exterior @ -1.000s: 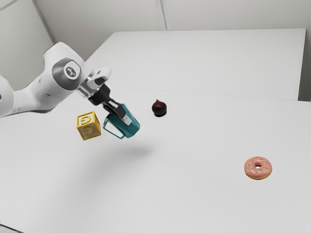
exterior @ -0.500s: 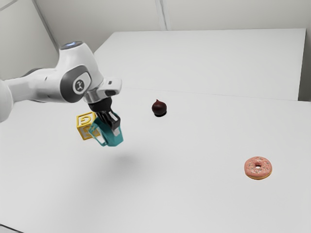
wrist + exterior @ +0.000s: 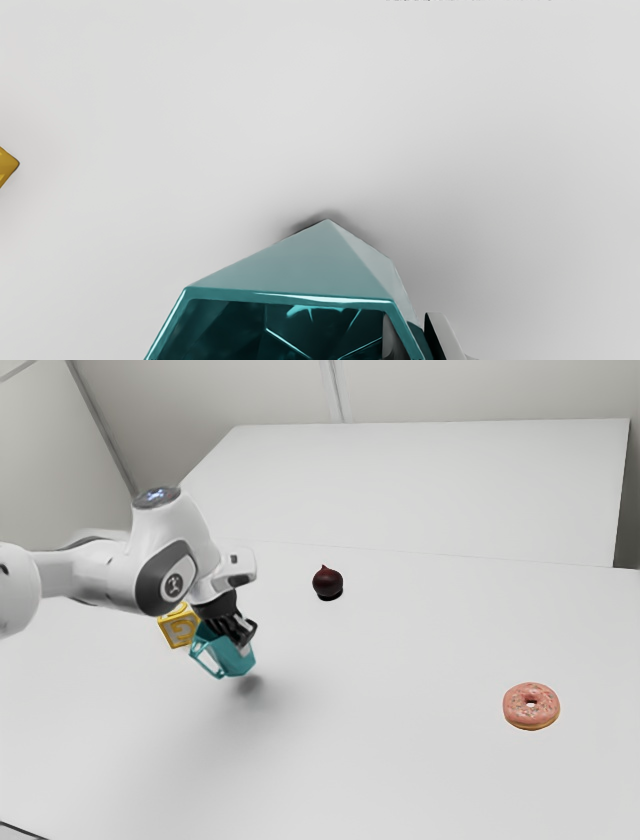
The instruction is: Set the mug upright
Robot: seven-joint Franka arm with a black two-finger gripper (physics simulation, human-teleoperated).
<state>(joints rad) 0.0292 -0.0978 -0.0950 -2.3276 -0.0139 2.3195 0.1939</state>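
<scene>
In the firm grip of the jaws (image 3: 245, 641), a tilted, faceted teal mug (image 3: 232, 662).

In the exterior view, the arm (image 3: 165, 565) and mug (image 3: 226, 658) partly hide the block (image 3: 180, 629); the wrist view's edges cut off both mug and block.

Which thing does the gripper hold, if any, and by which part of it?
The gripper holds the teal mug by its wall near the rim, one finger inside, the other outside.
</scene>
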